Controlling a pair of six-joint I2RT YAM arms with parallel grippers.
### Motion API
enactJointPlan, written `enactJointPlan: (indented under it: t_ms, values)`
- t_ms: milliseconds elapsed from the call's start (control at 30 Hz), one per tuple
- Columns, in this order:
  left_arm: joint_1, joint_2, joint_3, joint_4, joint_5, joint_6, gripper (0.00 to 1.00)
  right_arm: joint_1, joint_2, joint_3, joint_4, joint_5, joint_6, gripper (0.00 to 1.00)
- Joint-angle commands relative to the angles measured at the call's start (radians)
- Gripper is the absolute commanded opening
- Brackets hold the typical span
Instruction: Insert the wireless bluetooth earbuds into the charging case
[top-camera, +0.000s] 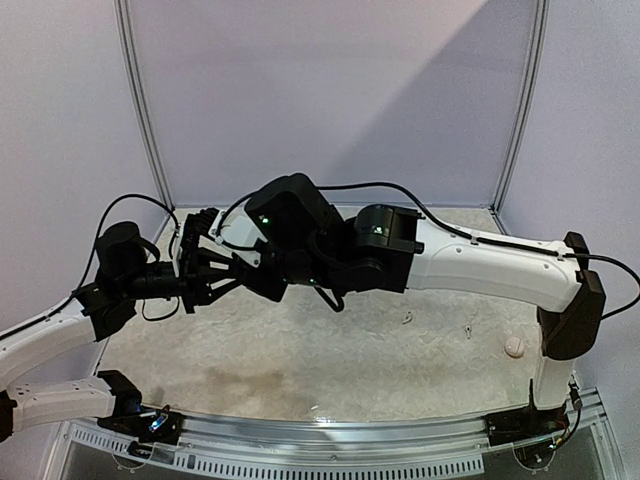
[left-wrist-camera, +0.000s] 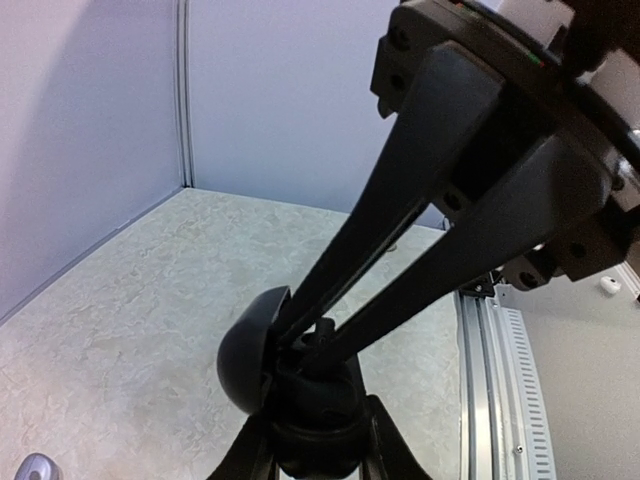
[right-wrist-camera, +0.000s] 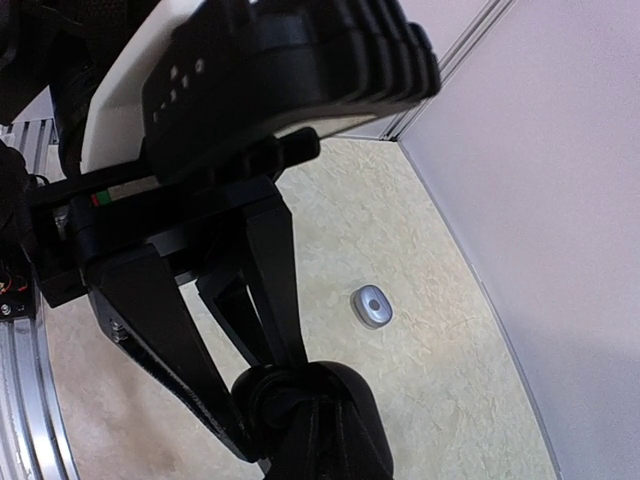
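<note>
As left gripper (left-wrist-camera: 315, 425) clasps case (left-wrist-camera: 245, 365), right gripper (left-wrist-camera: 320, 338) touching

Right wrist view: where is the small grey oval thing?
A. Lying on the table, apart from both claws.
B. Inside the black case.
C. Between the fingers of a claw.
A: the grey oval thing lies alone on the table, while the left claw grips the black case away from it.

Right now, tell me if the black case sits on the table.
No, the black case is held above the table by the left fingers.
</note>
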Motion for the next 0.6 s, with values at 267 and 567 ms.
enactJointPlan:
  t_ms: [267, 567]
  values:
    - [-0.015, -0.024, 0.013, 0.118, 0.015, -0.009, 0.0, 0.003, -0.042, -0.115, -0.04, -0.033, 0.033, 0.11]
    - [-0.015, -0.014, 0.014, 0.121, 0.031, -0.006, 0.0, -0.005, -0.088, -0.136, 0.043, -0.068, 0.052, 0.14]
